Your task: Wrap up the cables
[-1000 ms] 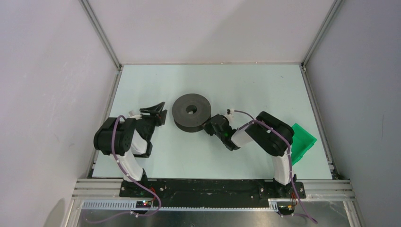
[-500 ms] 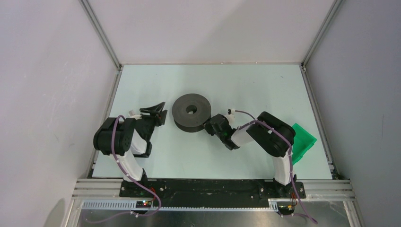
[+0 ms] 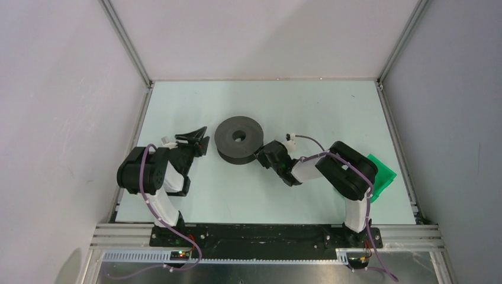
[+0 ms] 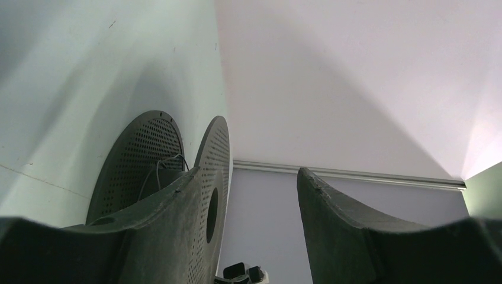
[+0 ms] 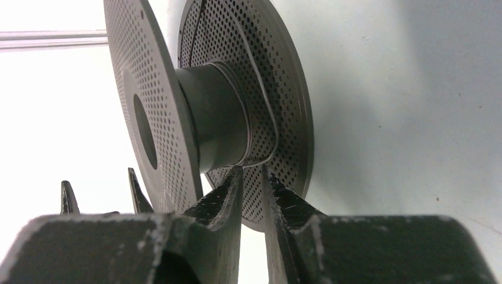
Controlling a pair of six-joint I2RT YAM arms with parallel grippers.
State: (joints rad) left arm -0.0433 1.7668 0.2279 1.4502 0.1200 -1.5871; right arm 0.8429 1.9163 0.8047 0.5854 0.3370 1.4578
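Note:
The dark grey perforated spool [image 3: 239, 137] lies flat on the table. In the right wrist view the spool [image 5: 213, 112] is edge-on, and the thin grey cable [image 5: 273, 135] loops loosely off the hub across the far flange. My right gripper [image 3: 264, 157] is at the spool's near right rim. Its tips [image 5: 253, 170] sit between the flanges, a narrow gap between them, and the strand runs just past them. My left gripper [image 3: 199, 142] is open and empty just left of the spool. In its wrist view the gripper [image 4: 248, 177] frames the spool [image 4: 142, 160] and a loose cable loop [image 4: 158, 168].
A green object [image 3: 379, 176] lies at the table's right edge behind my right arm. Grey walls and aluminium rails close in the table [image 3: 319, 106] on three sides.
My right arm's elbow has swung to the right while its gripper stayed at the spool's rim. The left arm has not moved.

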